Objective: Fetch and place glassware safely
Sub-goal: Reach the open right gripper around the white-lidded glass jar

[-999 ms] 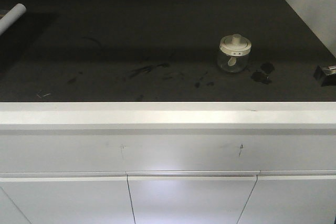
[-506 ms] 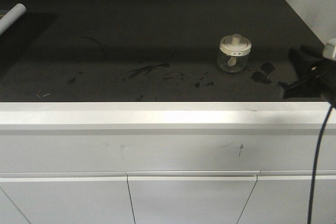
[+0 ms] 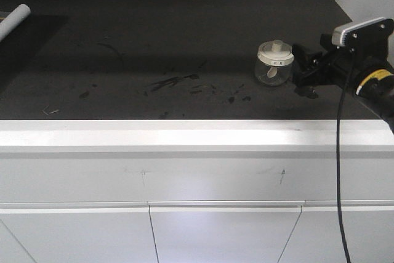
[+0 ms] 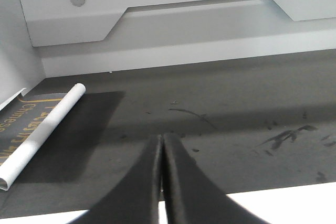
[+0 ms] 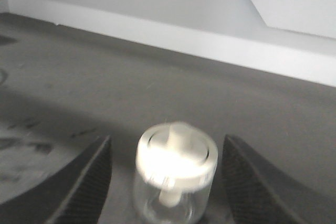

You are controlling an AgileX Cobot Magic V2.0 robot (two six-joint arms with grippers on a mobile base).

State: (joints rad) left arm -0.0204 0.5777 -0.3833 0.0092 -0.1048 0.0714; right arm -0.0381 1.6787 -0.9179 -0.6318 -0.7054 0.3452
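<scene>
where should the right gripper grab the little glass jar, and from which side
Grip the jar by its round glass body, just under the cream lid, coming in level from its right. It stands upright, the knobbed lid may simply lift off, and the open right gripper sits on that side, fingers spread wider than the jar.

Between the fingers (image 5: pixel 86 182) of the right gripper (image 5: pixel 168 141), the lidded glass jar (image 5: pixel 176 174) is motion-blurred, its base cut off.
</scene>
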